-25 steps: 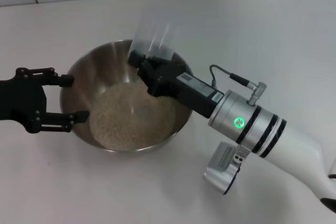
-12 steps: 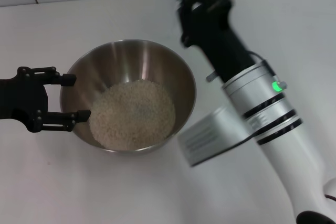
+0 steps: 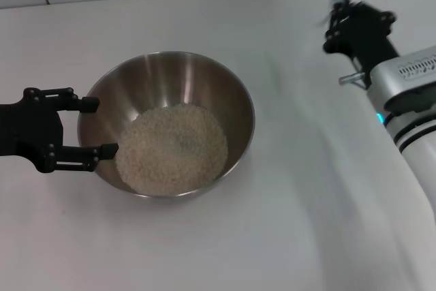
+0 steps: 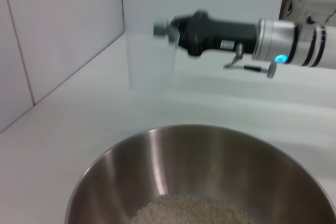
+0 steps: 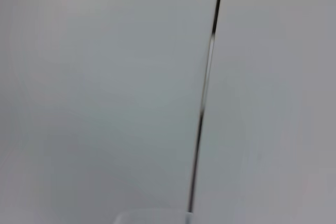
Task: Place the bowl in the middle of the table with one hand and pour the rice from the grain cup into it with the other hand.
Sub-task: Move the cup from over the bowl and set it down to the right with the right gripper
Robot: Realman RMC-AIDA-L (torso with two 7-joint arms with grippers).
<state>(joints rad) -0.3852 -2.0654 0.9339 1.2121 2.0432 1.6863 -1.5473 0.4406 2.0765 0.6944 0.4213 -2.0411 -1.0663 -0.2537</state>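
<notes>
Background: white tiled wall (image 5: 105,77) with a dark grout line, sitting behind the plain white smooth table (image 3: 286,223).
Bowl: big round stainless-steel mixing bowl (image 3: 225,93) around the middle of the table, a bit toward the robot's left side, standing upright.
Rice: pale beige grains (image 3: 172,148) heaped in the bottom of the bowl, so that's where it all sits now.
Left pincer: black two-pronged left gripper (image 3: 92,126) is wide open, one prong by the rim and one reaching past it over the inside of the bowl's left side. Can't tell if either prong actually touches the steel.
Right pincer: black right gripper (image 3: 334,15) is up at the far right of the table, well apart from the bowl.
Cup: small translucent whitish plastic grain cup (image 4: 151,59) shows blurred at the right gripper's tip in the left wrist view, pinched in its fingers, looks empty.
</notes>
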